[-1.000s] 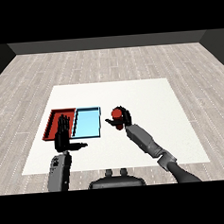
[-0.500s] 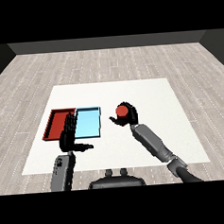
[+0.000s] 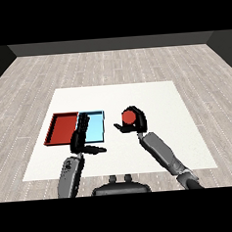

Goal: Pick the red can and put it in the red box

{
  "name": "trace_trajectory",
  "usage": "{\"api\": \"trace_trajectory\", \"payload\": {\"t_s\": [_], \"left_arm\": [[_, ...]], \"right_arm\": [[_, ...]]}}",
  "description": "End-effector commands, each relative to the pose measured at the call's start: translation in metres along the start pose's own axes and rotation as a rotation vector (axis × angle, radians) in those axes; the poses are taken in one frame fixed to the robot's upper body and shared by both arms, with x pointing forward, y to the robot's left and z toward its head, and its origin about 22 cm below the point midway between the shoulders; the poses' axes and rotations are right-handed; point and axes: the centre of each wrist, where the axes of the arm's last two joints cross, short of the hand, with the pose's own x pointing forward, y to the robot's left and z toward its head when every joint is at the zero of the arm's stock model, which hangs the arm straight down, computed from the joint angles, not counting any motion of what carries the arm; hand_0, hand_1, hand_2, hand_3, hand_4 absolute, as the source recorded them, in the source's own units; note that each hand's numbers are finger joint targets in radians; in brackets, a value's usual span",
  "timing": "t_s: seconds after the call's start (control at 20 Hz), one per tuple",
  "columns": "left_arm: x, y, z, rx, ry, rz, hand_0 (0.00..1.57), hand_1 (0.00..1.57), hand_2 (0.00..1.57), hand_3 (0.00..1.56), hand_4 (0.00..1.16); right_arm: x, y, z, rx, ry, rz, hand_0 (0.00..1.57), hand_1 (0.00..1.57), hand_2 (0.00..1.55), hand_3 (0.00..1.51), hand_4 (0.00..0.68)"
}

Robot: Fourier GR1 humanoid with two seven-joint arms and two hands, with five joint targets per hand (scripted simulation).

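1. Red can (image 3: 129, 117): held in the right robot hand (image 3: 137, 122), fingers and thumb curled round it, red top turned toward the view.
2. Sits to the right of both trays, apart from them, over the white worktop (image 3: 156, 100); whether lifted clear of the surface or touching it, cannot tell.
3. Right grey forearm (image 3: 162, 151): comes in from the lower right corner, slanting up and left to the can.
4. Red tray (image 3: 62, 129): lies on the left part of the worktop, with nothing inside.
5. Light blue tray (image 3: 95, 127): lies just beside the red tray, on its right, edges touching.
6. Left robot hand (image 3: 81, 138): fingers straight and pointing away from the robot, thumb stuck out to the right, holding nothing; overlaps the seam between the two trays at their near edge.
7. Left forearm (image 3: 70, 174): rises from the lower left, nearly upright in the view.
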Motion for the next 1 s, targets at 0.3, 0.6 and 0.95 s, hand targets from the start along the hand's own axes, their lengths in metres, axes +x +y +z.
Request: {"api": "trace_trajectory", "payload": {"t_s": [0.3, 0.6, 0.95], "left_arm": [[-0.010, -0.032, -0.003, -0.048, 0.072, -0.023, 0.00, 0.00, 0.00, 0.00, 0.00], [-0.040, -0.067, -0.017, -0.083, 0.142, 0.000, 0.00, 0.00, 0.00, 0.00, 0.00], [-0.047, -0.061, -0.023, -0.072, 0.174, -0.001, 0.00, 0.00, 0.00, 0.00, 0.00]], "right_arm": [[0.023, -0.004, 0.022, 0.019, -0.076, -0.014, 1.44, 1.44, 1.42, 1.40, 0.634], [0.013, 0.007, 0.026, 0.040, -0.116, -0.039, 1.44, 1.44, 1.43, 1.40, 0.616], [0.026, 0.011, 0.009, 0.068, -0.133, -0.060, 1.46, 1.46, 1.44, 1.39, 0.659]]}}
